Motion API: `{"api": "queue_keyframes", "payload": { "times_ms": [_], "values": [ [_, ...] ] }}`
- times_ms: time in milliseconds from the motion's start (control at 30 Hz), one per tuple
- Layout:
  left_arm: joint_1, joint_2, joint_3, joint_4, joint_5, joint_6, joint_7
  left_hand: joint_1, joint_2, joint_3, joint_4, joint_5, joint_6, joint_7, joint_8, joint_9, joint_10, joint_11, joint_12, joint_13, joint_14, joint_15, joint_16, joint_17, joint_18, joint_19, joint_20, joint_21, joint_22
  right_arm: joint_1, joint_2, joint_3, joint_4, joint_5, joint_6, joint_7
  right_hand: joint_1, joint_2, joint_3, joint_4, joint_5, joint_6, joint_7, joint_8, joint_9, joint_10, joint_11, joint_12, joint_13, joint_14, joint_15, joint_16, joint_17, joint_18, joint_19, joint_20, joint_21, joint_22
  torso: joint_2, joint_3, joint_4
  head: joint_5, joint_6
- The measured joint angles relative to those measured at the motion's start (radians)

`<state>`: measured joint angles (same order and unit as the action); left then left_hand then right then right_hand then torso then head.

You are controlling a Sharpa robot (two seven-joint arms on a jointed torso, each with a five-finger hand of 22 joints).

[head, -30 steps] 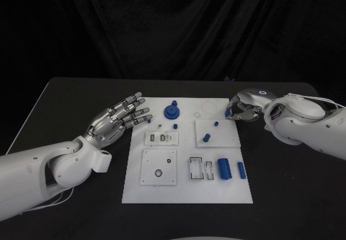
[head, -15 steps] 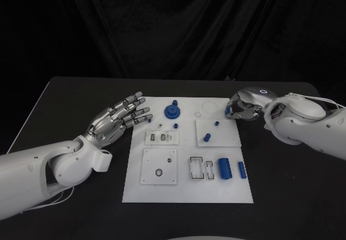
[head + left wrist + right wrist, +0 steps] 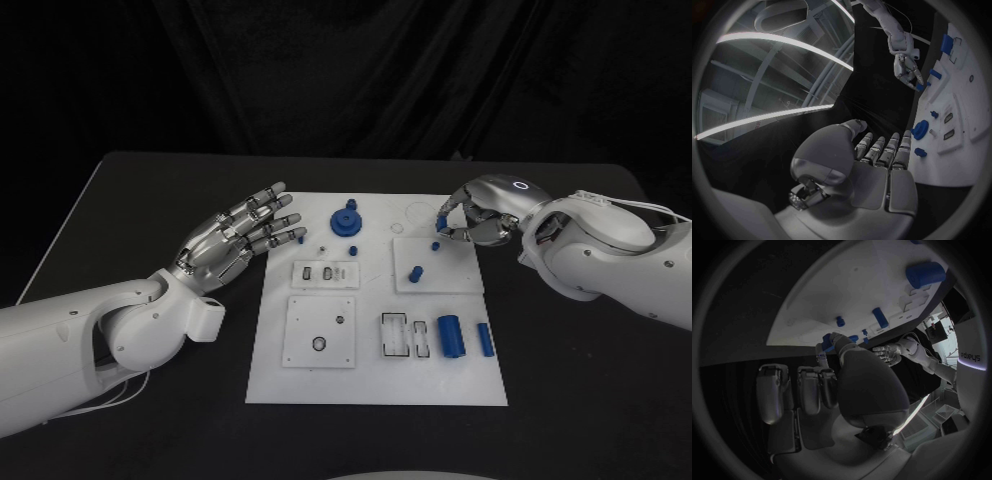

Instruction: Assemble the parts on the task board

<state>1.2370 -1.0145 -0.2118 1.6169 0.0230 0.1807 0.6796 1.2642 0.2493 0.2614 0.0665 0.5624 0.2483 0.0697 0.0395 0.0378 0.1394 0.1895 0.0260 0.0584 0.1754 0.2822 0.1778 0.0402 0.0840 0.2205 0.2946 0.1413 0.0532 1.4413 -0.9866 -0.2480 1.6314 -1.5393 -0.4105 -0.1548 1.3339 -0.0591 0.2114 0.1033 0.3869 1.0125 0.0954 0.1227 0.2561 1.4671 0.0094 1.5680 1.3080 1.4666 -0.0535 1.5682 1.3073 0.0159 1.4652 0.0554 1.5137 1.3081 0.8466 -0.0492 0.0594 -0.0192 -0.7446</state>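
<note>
**A:** What is on the left?

**B:** The left hand (image 3: 235, 242) hovers just off the far left edge of the task board (image 3: 375, 385). Its fingers are spread wide and straight, pointing at the board, and it holds nothing. A tiny blue stud (image 3: 300, 241) sits on the board just beyond its fingertips.

**A:** And across the board?

**B:** A round blue knob (image 3: 345, 222) stands upright at the far edge, with a short peg (image 3: 351, 251) just nearer than it. To the right, on a raised square plate (image 3: 450, 280), a blue pin (image 3: 414, 273) stands upright. At the near right, a thick blue cylinder (image 3: 449, 337) and a slim blue bar (image 3: 483, 340) lie side by side. Both point away from the robot.

**A:** And the right hand?

**B:** The right hand (image 3: 483, 215) is over the board's far right corner, fingers curled down. A small blue peg stands on the plate below.

**A:** Is it holding anything?

**B:** The head view shows something blue at the fingertips. The right wrist view shows a small blue part (image 3: 826, 342) pinched between the thumb and a fingertip, well above the white surface. Which way its long axis points cannot be told. The left wrist view shows the right hand from the side, with its fingertips near the board's edge.
</note>
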Motion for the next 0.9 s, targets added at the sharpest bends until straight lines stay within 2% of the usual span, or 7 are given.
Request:
{"api": "queue_keyframes", "payload": {
  "times_ms": [233,333,533,700,900],
  "values": [
    [0.000,0.001,0.000,0.000,0.000,0.000,0.000,0.000,0.000,0.000,0.000,0.000,0.000,0.000,0.000,0.000,0.000,0.000,0.000,0.000,0.000,0.000,0.000,0.000,0.000,0.000,0.000,0.000,0.000,0.000,0.031,0.000,0.069,-0.001,0.000,0.000,0.000,0.000,0.000,0.000,0.004,-0.001,0.001,-0.001,0.001,0.000,0.000,0.000,0.000,0.000,0.000,-0.004,0.000,0.000,0.000,0.000,-0.001,0.000,0.000,-0.0002,0.0005,-0.001,-0.005],
    [0.000,0.001,0.000,0.000,0.000,0.000,0.000,-0.004,-0.004,0.000,0.000,0.000,0.000,0.000,0.000,0.000,0.000,0.000,0.000,0.000,0.000,0.000,0.000,0.000,0.000,0.000,0.000,0.000,0.000,0.000,0.059,0.000,0.080,-0.003,0.005,-0.001,0.000,0.000,0.005,-0.005,0.008,-0.002,0.001,-0.001,0.003,0.000,0.000,0.000,0.000,0.000,0.000,-0.004,0.000,0.000,0.000,0.000,-0.001,0.000,0.000,-0.0004,0.0004,-0.003,-0.008],
    [0.000,-0.002,0.000,0.000,0.000,0.000,0.000,-0.004,-0.004,0.000,0.000,0.000,0.000,0.000,0.000,0.000,0.000,0.000,0.000,0.000,0.000,0.000,0.000,0.000,0.000,0.000,0.000,0.000,0.000,-0.002,0.126,0.000,0.076,-0.012,0.019,-0.002,0.000,0.000,0.007,-0.007,0.015,0.001,-0.001,-0.004,0.006,0.000,0.000,0.000,0.000,0.000,0.000,-0.004,0.000,0.000,0.000,0.000,-0.005,0.000,0.000,-0.0007,0.0006,-0.008,-0.014],
    [0.000,-0.005,0.000,0.001,0.000,0.000,0.000,-0.004,-0.004,0.000,0.000,0.000,0.000,0.000,0.000,0.000,0.000,0.000,0.000,0.000,0.000,0.000,0.000,0.000,0.000,0.000,0.000,0.000,0.000,-0.013,0.181,0.000,0.058,-0.024,0.032,-0.003,0.003,-0.004,0.010,-0.010,0.020,0.001,-0.001,-0.004,0.006,0.000,0.000,0.000,0.000,0.000,0.000,-0.009,0.000,0.000,0.000,0.000,-0.005,0.000,0.000,-0.0006,0.0006,-0.010,-0.019],
    [-0.001,-0.005,0.000,0.003,0.000,0.000,0.000,-0.004,-0.004,0.000,0.000,0.000,0.000,0.000,0.000,0.000,0.000,0.000,0.000,0.001,0.000,0.000,0.000,0.000,0.000,0.000,0.000,0.000,0.000,-0.034,0.234,0.000,0.038,-0.037,0.048,-0.004,0.003,-0.004,0.009,-0.010,0.020,0.000,-0.001,-0.004,0.006,0.000,0.000,0.000,0.000,0.000,0.000,-0.009,0.000,0.000,0.000,0.000,-0.009,0.000,0.000,-0.0004,-0.0012,0.000,-0.023]
  ]
}}
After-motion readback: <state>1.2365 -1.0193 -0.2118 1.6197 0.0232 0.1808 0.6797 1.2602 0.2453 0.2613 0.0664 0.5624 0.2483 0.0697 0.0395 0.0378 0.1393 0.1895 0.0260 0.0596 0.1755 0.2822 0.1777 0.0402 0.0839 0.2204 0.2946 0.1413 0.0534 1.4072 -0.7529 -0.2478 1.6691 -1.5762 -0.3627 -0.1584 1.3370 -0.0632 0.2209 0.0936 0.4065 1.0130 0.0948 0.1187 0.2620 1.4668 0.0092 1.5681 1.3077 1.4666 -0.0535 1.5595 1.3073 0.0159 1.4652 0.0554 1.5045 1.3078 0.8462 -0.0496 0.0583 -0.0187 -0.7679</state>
